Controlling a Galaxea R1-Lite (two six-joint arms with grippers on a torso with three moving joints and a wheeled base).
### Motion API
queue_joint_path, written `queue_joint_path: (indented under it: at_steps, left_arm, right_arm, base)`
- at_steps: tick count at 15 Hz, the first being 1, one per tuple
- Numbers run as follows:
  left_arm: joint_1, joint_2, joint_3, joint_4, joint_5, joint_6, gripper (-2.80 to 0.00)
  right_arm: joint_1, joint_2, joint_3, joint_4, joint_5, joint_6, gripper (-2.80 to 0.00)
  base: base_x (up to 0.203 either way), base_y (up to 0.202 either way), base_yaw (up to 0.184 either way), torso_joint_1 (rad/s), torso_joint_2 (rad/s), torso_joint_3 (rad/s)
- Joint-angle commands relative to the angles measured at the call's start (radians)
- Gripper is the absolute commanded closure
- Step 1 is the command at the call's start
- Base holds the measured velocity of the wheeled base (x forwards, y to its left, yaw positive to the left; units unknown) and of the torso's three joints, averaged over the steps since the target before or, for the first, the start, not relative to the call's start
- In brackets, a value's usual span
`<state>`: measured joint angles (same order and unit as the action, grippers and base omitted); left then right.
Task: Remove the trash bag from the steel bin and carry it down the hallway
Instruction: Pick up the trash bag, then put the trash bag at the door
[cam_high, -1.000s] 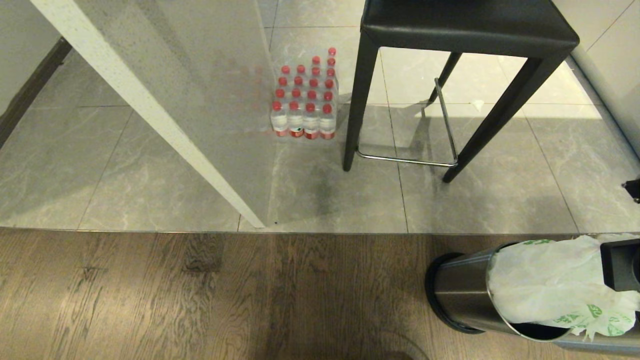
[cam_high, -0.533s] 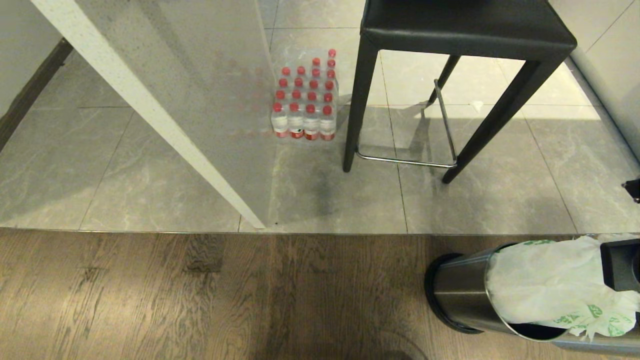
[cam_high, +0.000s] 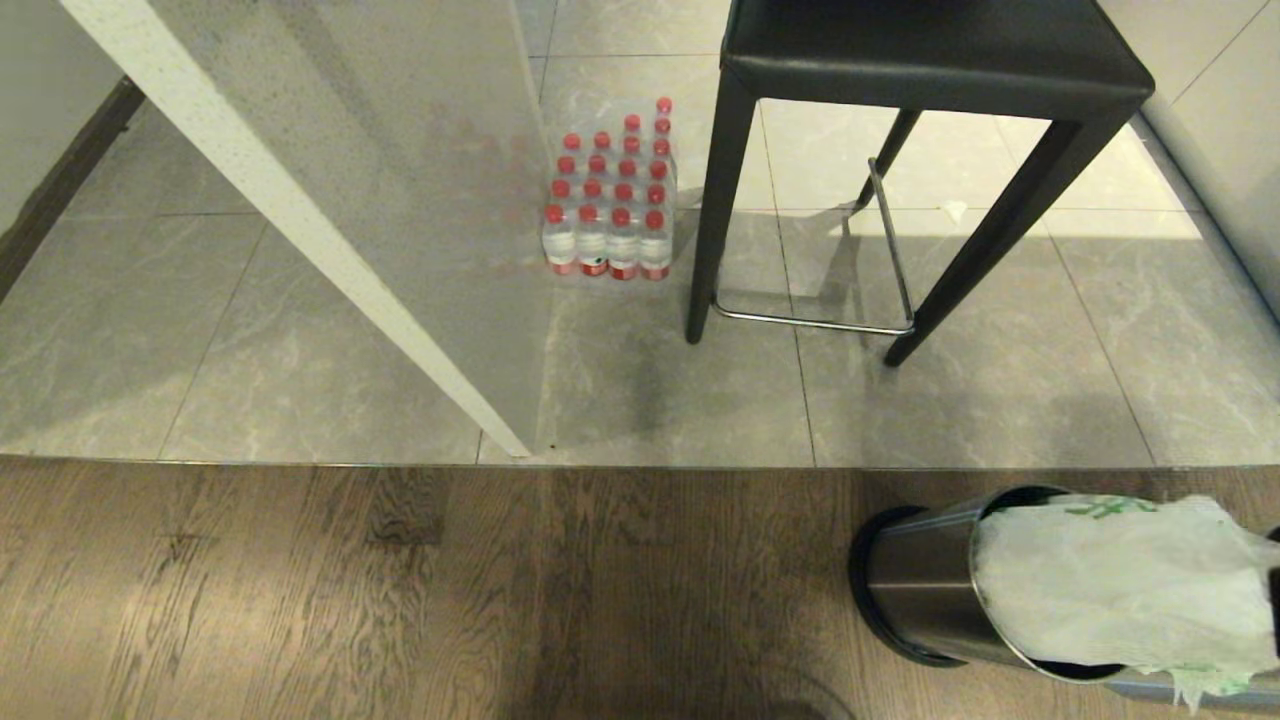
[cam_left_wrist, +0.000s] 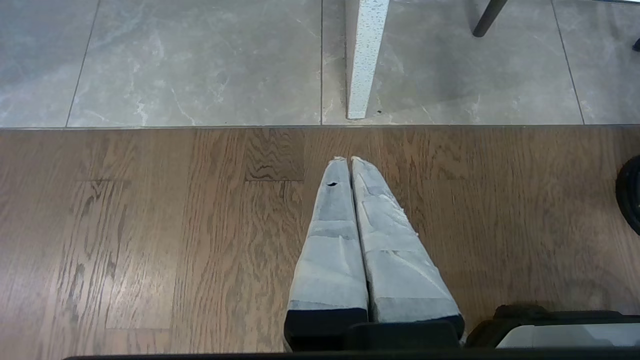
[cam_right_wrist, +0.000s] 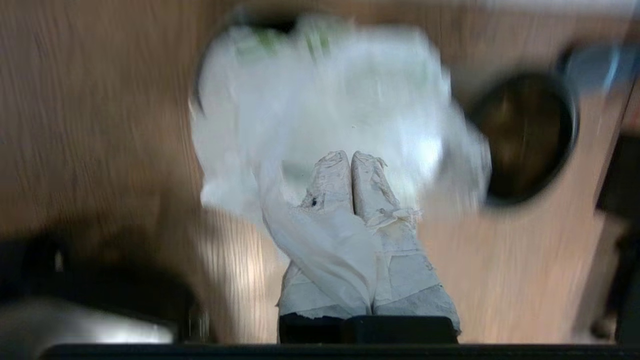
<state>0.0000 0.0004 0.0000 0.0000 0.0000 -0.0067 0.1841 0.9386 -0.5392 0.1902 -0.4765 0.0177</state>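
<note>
My right gripper (cam_right_wrist: 351, 156), jaws clamped shut on the trash bag (cam_high: 1110, 585), is in motion off to the right of the steel bin (cam_high: 920, 590), my left gripper (cam_left_wrist: 350, 160) idle and closed.

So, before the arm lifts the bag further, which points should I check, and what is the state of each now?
1. right gripper shut on the trash bag: ok.
2. Bag clear of the steel bin: not ok, it fills the bin's mouth.
3. Bin upright: cannot tell.
4. left gripper shut, empty, over the wood floor: ok.
5. stool and bottle pack apart from the bin: ok.
</note>
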Motion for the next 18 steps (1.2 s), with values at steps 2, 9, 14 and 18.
queue_joint_path:
  at_steps: [2,9,14,18]
  left_arm:
    - [0.0,0.0,0.0,0.0,0.0,-0.001,0.0]
    - [0.0,0.0,0.0,0.0,0.0,0.0,0.0]
    - [0.0,0.0,0.0,0.0,0.0,-0.001,0.0]
    - [0.0,0.0,0.0,0.0,0.0,-0.001,0.0]
  right_arm:
    - [-0.081,-0.579,0.064,0.277,0.07,0.041,0.0]
    - [-0.184,-0.94,0.122,0.762,0.18,0.035,0.0]
    - [-0.184,-0.94,0.042,0.689,0.211,-0.019,0.0]
    - [-0.184,-0.928,0.041,0.556,0.214,-0.018,0.0]
  base:
    - [0.0,0.0,0.0,0.0,0.0,0.0]
    - [0.0,0.0,0.0,0.0,0.0,0.0]
    - [0.0,0.0,0.0,0.0,0.0,0.0]
    - [0.0,0.0,0.0,0.0,0.0,0.0]
